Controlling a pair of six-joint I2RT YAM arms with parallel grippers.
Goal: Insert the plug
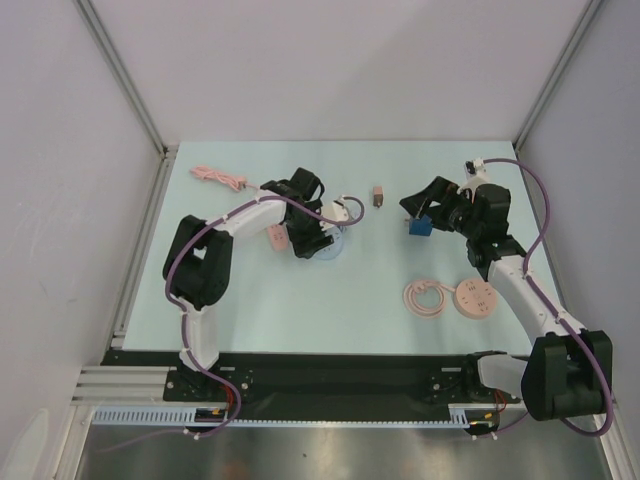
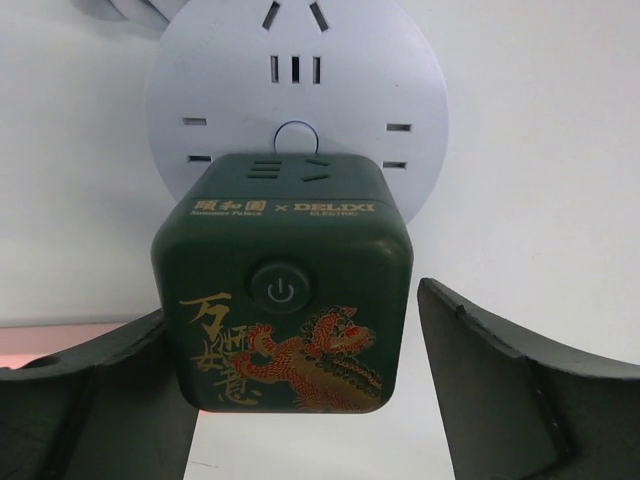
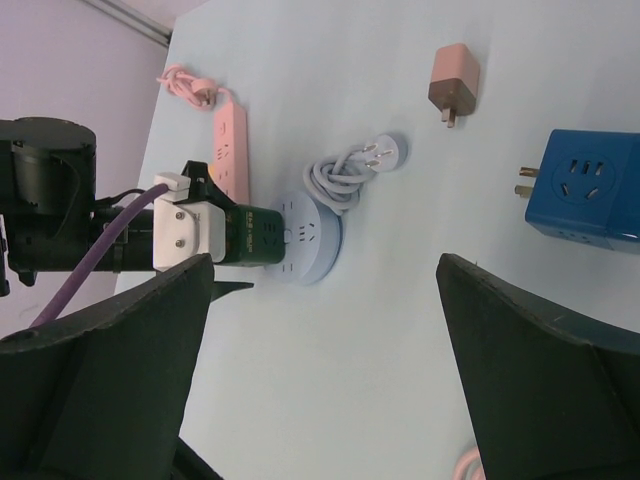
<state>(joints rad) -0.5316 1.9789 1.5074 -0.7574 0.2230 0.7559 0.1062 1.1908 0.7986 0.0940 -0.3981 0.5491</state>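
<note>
Green plug cube (image 2: 283, 300) sits between left tool's (image 2: 290, 325) parted fingers (image 2: 500, 400), seemingly untouched.

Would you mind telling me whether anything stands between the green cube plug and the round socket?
Nothing visible does: the green cube plug already sits against the round socket, with the left gripper open around it.

- A robot lab cell is showing.
- Plain white walls (image 1: 330, 60) are enclosing a pale table (image 1: 300, 300).
- Aluminium posts (image 1: 125, 75) are framing the corners.
- Left arm (image 1: 205, 265) and right arm (image 1: 525, 285) are sitting bolted to a black rail (image 1: 340, 375).
</note>
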